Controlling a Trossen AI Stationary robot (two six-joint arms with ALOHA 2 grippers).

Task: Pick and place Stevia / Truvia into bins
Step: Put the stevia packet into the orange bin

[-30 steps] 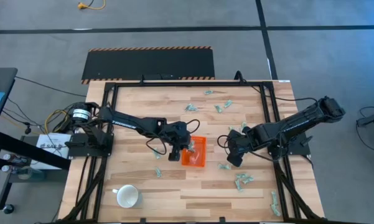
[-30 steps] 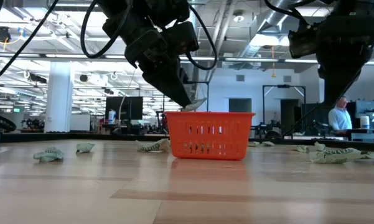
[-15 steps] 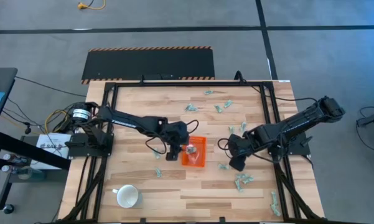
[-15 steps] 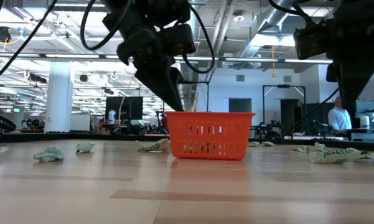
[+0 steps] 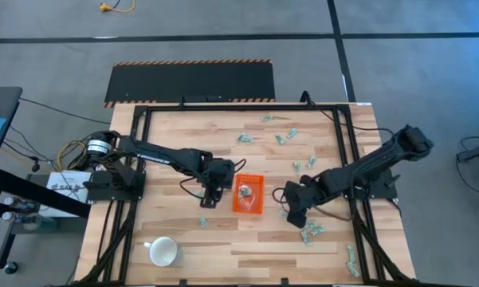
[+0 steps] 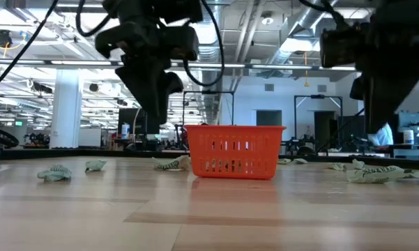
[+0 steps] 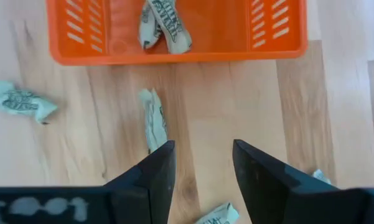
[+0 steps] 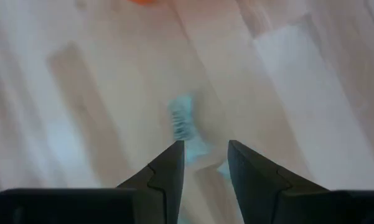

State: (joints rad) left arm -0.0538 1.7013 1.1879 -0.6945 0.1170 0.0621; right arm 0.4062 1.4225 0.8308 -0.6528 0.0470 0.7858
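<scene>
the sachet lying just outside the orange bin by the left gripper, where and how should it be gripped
Best guess: come straight down on the crumpled sachet and pinch across its narrow width at mid-length. It lies flat on the table, a long thin strip just short of the orange bin, so only a top approach reaches it. The left gripper is open, empty and already close.

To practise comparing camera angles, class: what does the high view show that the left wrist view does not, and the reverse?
Only the high view shows the white mug, the right gripper beside scattered packets, and the whole table. Only the left wrist view shows print on the two packets in the bin and the left gripper open and empty. Both show the orange bin and loose packets nearby.
</scene>
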